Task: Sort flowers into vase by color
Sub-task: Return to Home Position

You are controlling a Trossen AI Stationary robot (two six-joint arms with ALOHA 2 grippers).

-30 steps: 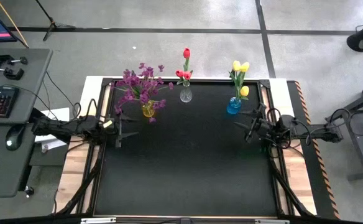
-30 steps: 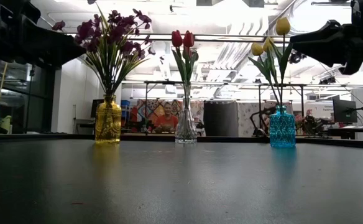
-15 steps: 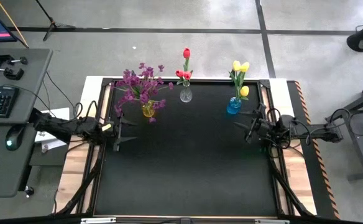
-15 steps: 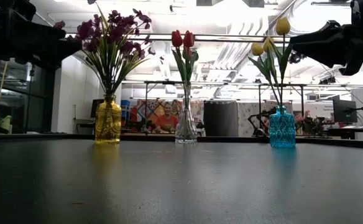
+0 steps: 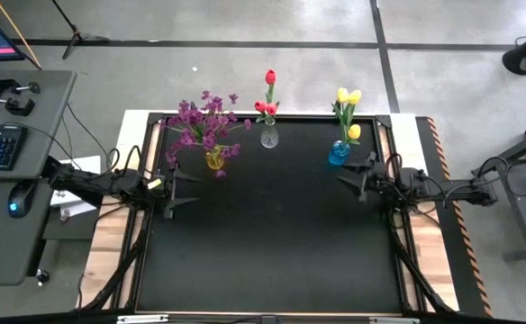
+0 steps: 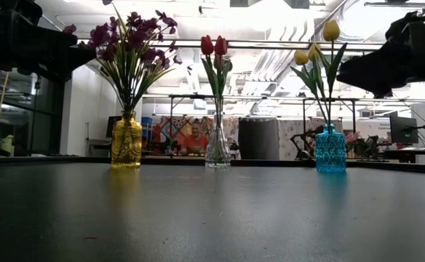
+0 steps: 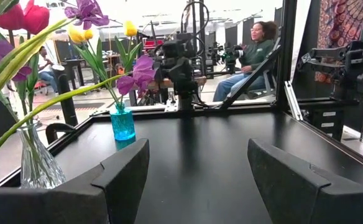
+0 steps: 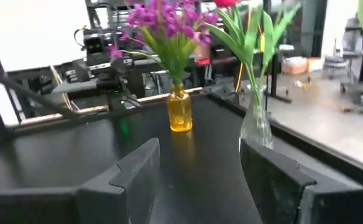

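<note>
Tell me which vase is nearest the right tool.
The blue vase with yellow tulips, beside the right tool; the clear vase and yellow vase stand farther off.

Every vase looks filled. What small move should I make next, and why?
Probably draw the right gripper back from the blue glass vase and its yellow tulips, toward home. Purple sprays stand in the yellow glass vase, red tulips in the clear glass vase, and both the right and the left gripper are open and empty, so only parking seems left.
</note>
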